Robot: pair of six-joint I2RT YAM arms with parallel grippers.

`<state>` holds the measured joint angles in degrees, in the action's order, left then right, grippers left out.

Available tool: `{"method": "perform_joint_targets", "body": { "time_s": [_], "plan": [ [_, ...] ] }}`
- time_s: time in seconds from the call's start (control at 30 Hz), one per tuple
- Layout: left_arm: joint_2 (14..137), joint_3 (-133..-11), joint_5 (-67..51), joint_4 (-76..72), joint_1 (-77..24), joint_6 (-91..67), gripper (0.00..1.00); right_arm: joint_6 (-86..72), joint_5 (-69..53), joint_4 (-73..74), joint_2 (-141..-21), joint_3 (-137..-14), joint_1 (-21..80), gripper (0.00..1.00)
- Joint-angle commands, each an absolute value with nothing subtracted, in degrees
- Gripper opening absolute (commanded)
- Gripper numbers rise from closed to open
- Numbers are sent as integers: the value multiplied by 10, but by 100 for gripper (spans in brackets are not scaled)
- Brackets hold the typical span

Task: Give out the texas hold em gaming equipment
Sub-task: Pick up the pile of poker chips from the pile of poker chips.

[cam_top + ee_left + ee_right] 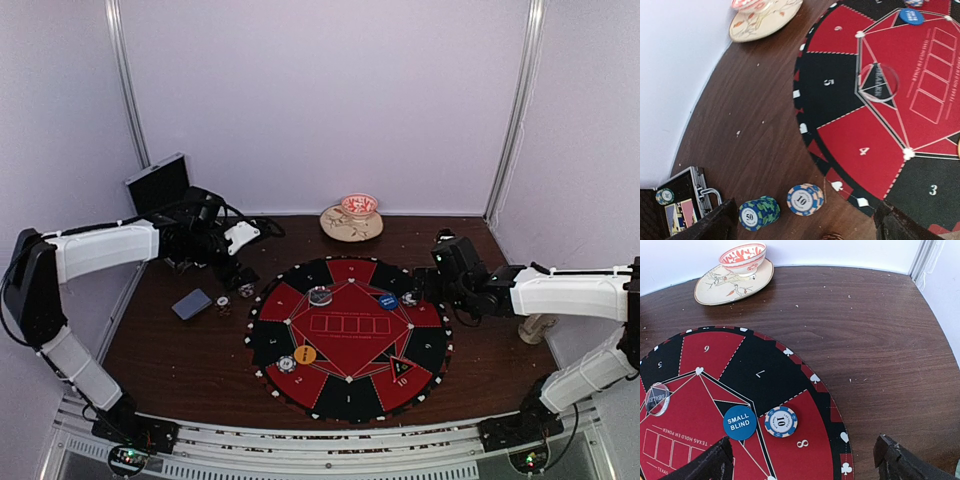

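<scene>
Top view's kinda hazy and soft, walls (320,100) looking purple-ish. Both wrist views are brighter and sharper, walls blown out white, soft sheen on the table (865,315), near corners dark and blurry.

Dark wooden table (180,355) bears the round mat (348,290), a plate (340,230), cards (191,304), chips (759,213), a case (158,185)
</scene>
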<state>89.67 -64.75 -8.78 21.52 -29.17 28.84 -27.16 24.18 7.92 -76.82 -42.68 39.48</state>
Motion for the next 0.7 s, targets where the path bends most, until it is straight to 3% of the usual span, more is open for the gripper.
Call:
{"method": "perform_joint_targets", "body": {
  "time_s": [0.0,0.2,0.67],
  "plan": [
    [984,-709,-114,236,-246,264,96,-267,244,76,-769,-426,399,100],
    [1063,-756,-131,245,-220,254,88,-265,243,76,-766,-426,400,100],
    [1098,-773,-161,264,-215,233,76,-265,245,76,-768,-427,403,100]
  ]
}}
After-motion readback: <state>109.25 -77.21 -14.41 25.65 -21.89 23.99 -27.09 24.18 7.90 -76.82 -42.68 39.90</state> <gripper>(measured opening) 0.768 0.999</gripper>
